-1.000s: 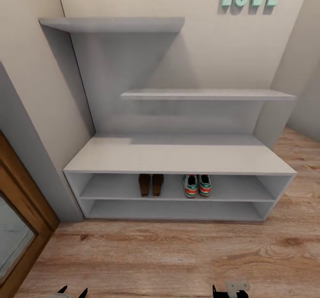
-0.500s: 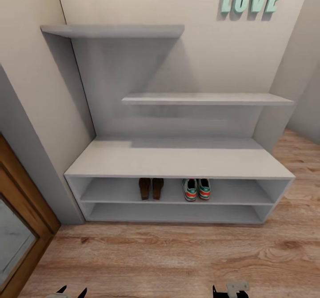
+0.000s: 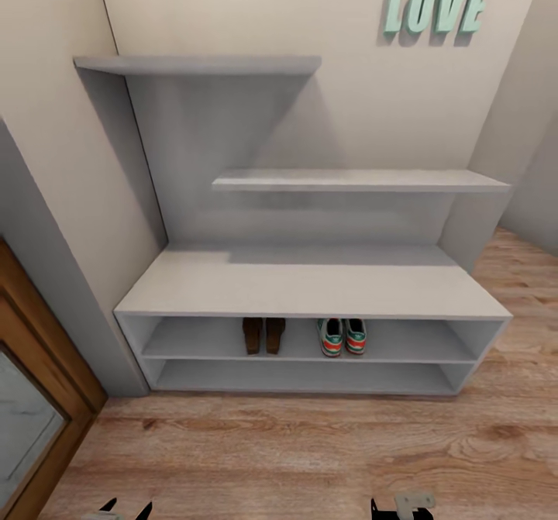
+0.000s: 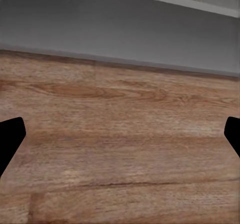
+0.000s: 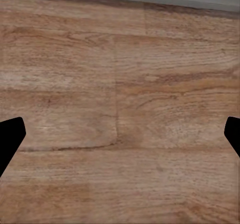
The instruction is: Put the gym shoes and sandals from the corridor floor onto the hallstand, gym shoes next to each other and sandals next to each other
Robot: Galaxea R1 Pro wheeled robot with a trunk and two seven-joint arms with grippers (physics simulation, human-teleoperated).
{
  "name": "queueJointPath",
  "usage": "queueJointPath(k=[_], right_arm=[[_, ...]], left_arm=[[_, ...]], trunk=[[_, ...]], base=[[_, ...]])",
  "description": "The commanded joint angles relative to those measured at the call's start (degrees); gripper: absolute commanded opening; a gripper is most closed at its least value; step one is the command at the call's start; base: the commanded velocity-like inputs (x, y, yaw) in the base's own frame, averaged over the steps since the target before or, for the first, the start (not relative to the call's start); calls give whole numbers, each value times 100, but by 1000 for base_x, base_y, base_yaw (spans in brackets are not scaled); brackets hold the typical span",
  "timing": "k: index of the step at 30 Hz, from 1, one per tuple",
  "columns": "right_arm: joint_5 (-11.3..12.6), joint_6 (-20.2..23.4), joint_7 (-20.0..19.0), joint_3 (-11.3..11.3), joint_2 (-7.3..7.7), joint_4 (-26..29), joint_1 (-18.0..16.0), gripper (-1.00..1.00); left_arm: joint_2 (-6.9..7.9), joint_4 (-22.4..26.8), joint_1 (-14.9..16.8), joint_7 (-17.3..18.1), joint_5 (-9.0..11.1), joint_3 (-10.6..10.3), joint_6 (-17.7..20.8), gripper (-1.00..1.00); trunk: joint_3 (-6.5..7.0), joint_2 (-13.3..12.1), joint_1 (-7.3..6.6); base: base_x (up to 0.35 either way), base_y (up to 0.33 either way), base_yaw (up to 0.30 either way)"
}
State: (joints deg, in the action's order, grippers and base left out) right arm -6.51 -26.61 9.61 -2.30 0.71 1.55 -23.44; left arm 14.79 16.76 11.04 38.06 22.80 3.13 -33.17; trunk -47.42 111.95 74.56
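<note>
Corridor floor [image 3: 310, 458] under both spread, empty tools [image 4: 120, 139] [image 5: 120, 139]; sandals [image 3: 263, 335], gym shoes [image 3: 342, 336] well ahead, shelved.

You're seeing both brown sandals [image 3: 263, 335] sitting side by side in the upper slot of the grey shoe rack [image 3: 310, 284]. The green-striped gym shoes [image 3: 342, 336] are resting together just to their right, off the wooden floor [image 3: 294, 450].

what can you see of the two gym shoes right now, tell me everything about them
The two gym shoes are white sneakers with green side stripes and red-orange accents. They stand upright, side by side and close together, on the upper open shelf of the hallstand, right of centre. The two sandals sit apart to their left on the same shelf. Only the ends facing out show; the bench top hides the rest. No gripper touches them.
</note>
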Motion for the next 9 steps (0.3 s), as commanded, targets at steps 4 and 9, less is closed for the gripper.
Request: queueJointPath(k=[4, 9], right_arm=[[-61, -11, 32, -24, 0, -6, -3, 100], [-61, -11, 32, -24, 0, -6, -3, 100]], left_arm=[[-4, -7, 4, 60, 22, 30, 11, 100], [-3, -6, 4, 61, 17, 37, 12, 100]], trunk=[[67, -160, -89], [157, -360, -199]], base=[[0, 0, 0], [0, 0, 0]])
